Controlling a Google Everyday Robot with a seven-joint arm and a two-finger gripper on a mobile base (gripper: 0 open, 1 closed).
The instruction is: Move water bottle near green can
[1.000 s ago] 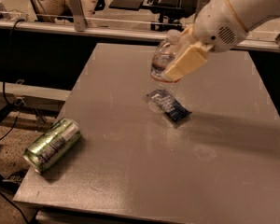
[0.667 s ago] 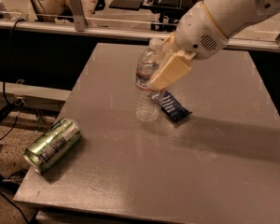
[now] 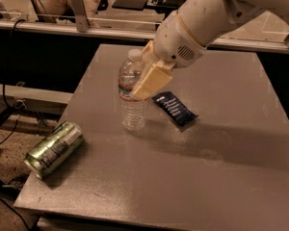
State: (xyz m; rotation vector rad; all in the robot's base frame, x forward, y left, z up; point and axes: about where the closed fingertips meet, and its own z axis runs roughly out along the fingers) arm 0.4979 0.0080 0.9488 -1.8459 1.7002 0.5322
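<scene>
The water bottle is clear and ribbed with a white cap and a red-and-dark label band. It stands upright near the middle left of the grey table. My gripper is shut on the bottle at label height, reaching in from the upper right. The green can lies on its side at the table's front left edge, a short way down and left of the bottle.
A dark blue snack wrapper lies flat just right of the bottle. The table's left edge runs close beside the can. A counter with a rail crosses the back; cables hang on the left.
The gripper has carried the bottle left and down toward the can, from tilted above the wrapper to upright on or just over the table.
</scene>
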